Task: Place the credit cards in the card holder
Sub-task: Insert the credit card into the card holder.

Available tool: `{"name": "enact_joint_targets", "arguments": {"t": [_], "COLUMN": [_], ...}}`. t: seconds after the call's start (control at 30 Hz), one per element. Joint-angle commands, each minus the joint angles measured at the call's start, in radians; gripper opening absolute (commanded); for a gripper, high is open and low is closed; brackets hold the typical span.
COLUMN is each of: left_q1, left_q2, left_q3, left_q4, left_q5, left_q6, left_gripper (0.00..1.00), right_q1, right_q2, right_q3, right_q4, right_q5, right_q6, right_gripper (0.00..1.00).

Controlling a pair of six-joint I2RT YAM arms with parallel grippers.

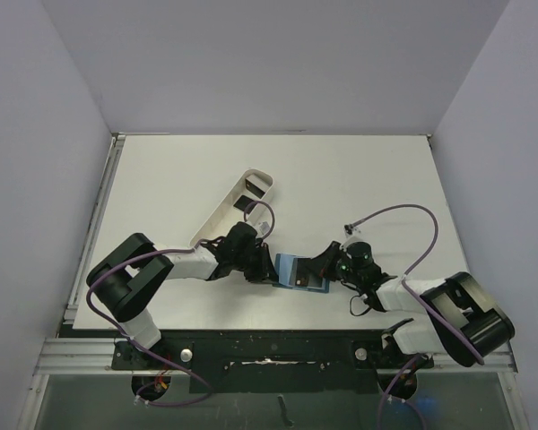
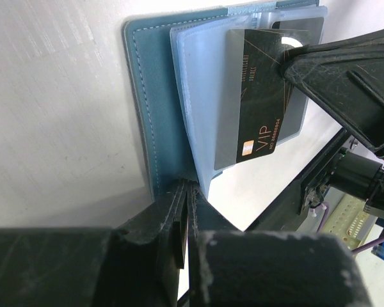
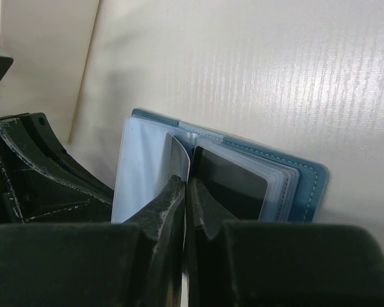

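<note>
So the only readable writing is on the black card (image 2: 256, 96): big gold "VIP", with a small line under it starting "NO" and a string of digits I can't make out cleanly. There's a gold chip patch beside it and some fainter lettering further up that's too small to read.

The card holder (image 2: 147, 96) lies open on the table (image 1: 359, 179), teal cover down and clear pockets fanned up. The black card lies partway over the top clear pocket. Another greyish card (image 3: 233, 185) already sits in a pocket behind it.

The right gripper (image 3: 184, 192) has its jaws pinched tight on that VIP card's edge, coming in from the holder's right. The left gripper (image 2: 184, 198) has its jaws clamped narrow on the holder's left edge.

The long white tray (image 1: 217, 219) is up and left of the holder, past the left arm, with a couple of dark cards (image 1: 251, 187) lying in it.
</note>
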Motion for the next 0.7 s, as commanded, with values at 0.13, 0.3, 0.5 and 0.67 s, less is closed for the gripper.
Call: {"name": "enact_joint_targets", "arguments": {"t": [0.13,0.3,0.5,0.67], "left_q1": [-0.016,-0.018,-0.022,-0.022], "left_q2": [0.006,0.008,0.003,0.001], "left_q3": [-0.011,-0.007,-0.005,-0.006], "left_q4": [0.041,0.041,0.039,0.038], "left_q5": [-0.015,-0.023,-0.027,-0.029], "left_q6": [-0.014,-0.022,-0.024,-0.024], "left_gripper": [0.02,0.02,0.02,0.02], "right_q1": [0.013,0.012,0.012,0.021], "right_q2": [0.069,0.047,-0.04,-0.074], "right_q3": [0.064,0.115,0.164,0.184], "right_q4": [-0.017,-0.151,-0.361,-0.431], "right_q5": [-0.042,-0.02,0.043,0.061], "right_q6": [-0.022,-0.038,-0.075,-0.074], "right_gripper": [0.05,0.24,0.43,0.49]}}
